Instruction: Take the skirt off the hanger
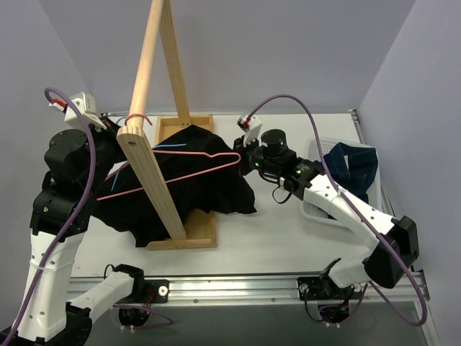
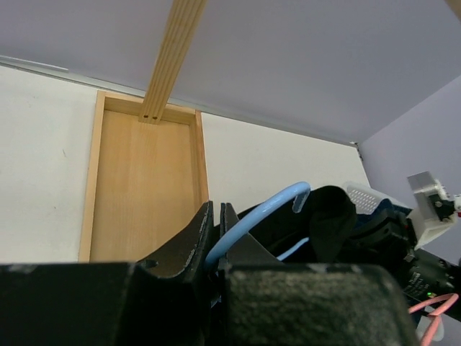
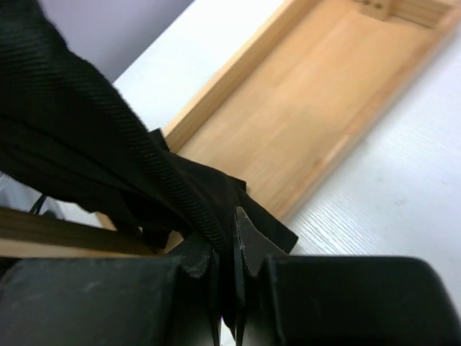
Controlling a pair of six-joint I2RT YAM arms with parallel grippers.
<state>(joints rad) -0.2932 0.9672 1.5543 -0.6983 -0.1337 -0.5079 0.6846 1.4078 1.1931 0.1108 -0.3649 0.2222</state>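
**Right gripper (image 3: 225, 249) pinches the skirt**

The black skirt (image 1: 205, 191) is held up in the air between the grippers, with the blue hanger (image 2: 256, 216) poking out of it. The left gripper (image 2: 214, 220) is closed on that hanger. Best to hold the hanger steady and pull the cloth sideways slowly, so it slips off.

The black skirt (image 1: 209, 180) hangs in the air over the wooden stand's base, left of centre, and extends left past the upright. 1 pink hanger (image 1: 194, 173) of thin wire lies across it, tip pointing right. 1 light blue hanger (image 2: 253, 214) protrudes from the skirt's far-left folds.
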